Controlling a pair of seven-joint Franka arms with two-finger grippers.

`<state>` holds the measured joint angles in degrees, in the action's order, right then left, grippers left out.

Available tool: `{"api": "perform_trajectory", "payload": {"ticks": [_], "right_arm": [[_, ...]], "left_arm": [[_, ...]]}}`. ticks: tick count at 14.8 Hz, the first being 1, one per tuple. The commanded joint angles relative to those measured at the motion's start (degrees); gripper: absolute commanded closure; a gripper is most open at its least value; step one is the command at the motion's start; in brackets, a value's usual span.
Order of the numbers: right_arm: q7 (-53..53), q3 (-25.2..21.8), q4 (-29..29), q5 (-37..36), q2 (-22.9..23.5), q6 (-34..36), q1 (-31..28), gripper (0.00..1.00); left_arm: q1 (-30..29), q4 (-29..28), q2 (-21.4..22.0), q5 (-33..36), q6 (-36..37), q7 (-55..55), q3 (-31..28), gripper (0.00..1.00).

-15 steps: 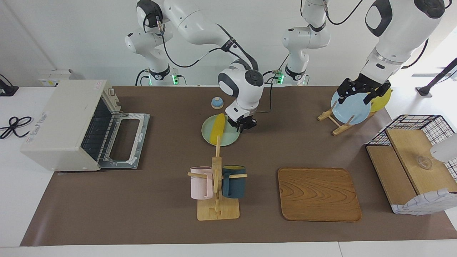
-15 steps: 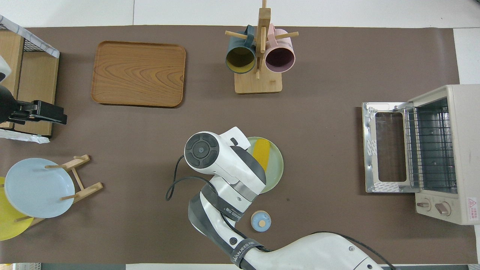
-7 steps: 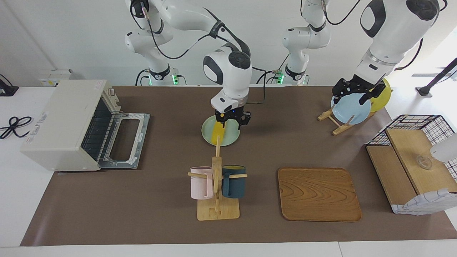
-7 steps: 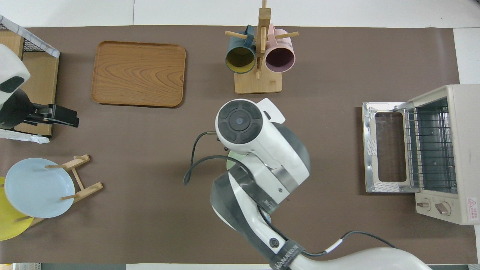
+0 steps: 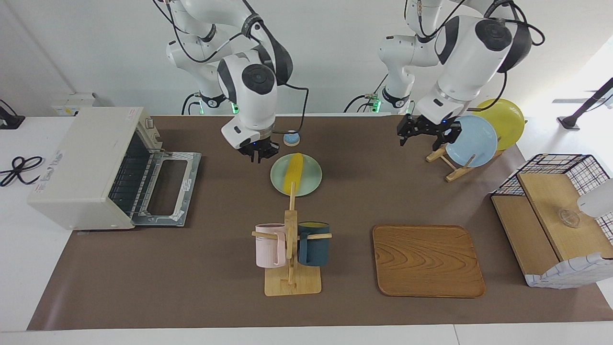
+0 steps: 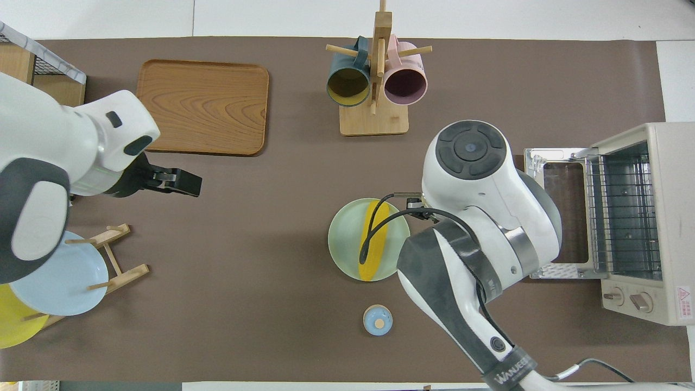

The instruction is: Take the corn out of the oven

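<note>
The corn (image 5: 292, 172) lies on the green plate (image 5: 310, 183) mid-frame, outside the open oven (image 5: 91, 165); the right tool (image 5: 259, 155), empty and narrowed, is well clear of the plate's rim; the left tool (image 5: 425, 133) hangs wide.

Both arms are glossy white, rounded shells with dark grey joint caps and black bands at the links. Loose black cables loop along each arm. The right arm, nearest the boxy cream-white toaster oven (image 5: 91, 165), carries a black strap with white lettering. Green lights glow at both bases. The black two-finger right gripper (image 5: 259, 154) and the black left gripper (image 5: 427, 134) end the wrists.
</note>
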<state>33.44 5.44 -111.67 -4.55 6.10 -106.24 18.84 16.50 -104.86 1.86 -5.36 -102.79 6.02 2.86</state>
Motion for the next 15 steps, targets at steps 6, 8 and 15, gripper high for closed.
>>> {"api": "perform_trajectory", "payload": {"ticks": [6, 8, 15], "right_arm": [[-11.54, 0.71, -24.73, 1.03, -9.26, -17.06, -13.99, 0.99], [-13.65, 0.62, -26.14, 1.03, -9.70, -17.68, -16.63, 0.99], [-17.17, 0.53, -32.56, 0.95, -10.23, -25.94, -19.27, 0.99]], "left_arm": [[19.25, -6.24, -5.80, -0.53, -15.05, 14.79, -0.84, 0.00], [21.99, -6.24, -8.35, -0.53, -18.31, 16.39, -0.75, 0.00], [28.59, -3.52, -20.38, -0.44, -30.96, 19.12, -0.84, 0.00]]}}
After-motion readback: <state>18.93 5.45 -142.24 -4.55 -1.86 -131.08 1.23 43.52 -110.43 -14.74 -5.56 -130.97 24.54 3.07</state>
